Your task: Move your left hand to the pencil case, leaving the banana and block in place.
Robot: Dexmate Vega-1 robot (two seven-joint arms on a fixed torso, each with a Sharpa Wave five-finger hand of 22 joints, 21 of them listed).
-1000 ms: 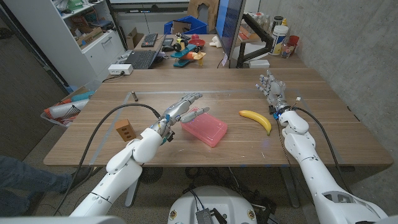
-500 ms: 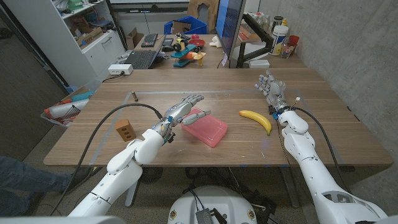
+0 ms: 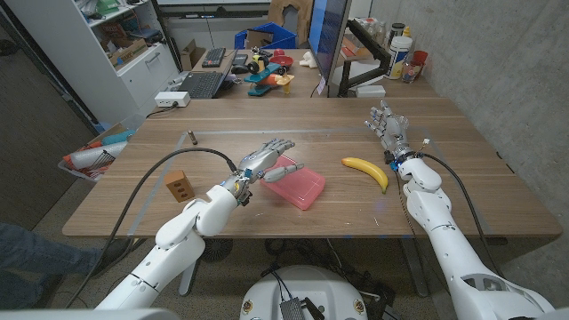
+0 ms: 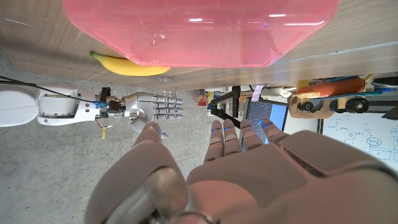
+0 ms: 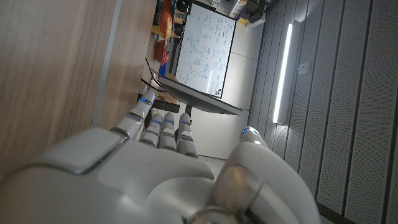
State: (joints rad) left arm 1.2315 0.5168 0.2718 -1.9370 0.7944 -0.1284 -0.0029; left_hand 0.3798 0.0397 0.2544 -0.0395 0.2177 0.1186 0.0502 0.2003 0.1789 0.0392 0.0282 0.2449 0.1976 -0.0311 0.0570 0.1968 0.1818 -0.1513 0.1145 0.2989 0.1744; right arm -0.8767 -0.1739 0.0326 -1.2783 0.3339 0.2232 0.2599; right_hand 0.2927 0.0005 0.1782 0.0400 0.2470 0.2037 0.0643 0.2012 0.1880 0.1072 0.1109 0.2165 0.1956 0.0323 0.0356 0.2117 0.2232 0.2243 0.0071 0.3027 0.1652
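1. Below the left hand lies the pink pencil case [image 3: 299,188], flat on the wooden table [image 3: 462,169]; the thumb reaches over the case's near corner, and whether it touches cannot be told.
2. That left hand grasps nothing, its fingers spread and extended.
3. From the left wrist view, the pencil case [image 4: 199,31] sits at the top of the picture, with the banana [image 4: 127,65] past its far edge.
4. Beyond the pencil case, away from the left fingers, the banana [image 3: 367,170] lies on the table, apart from the case.
5. Behind the left hand, beside its forearm, stands the wooden block [image 3: 179,187], well apart from the fingers.
6. At the far side of the banana, the right hand [image 3: 388,127] stands with its fingers released and apart, holding nothing; the banana lies near its wrist, not touching it.
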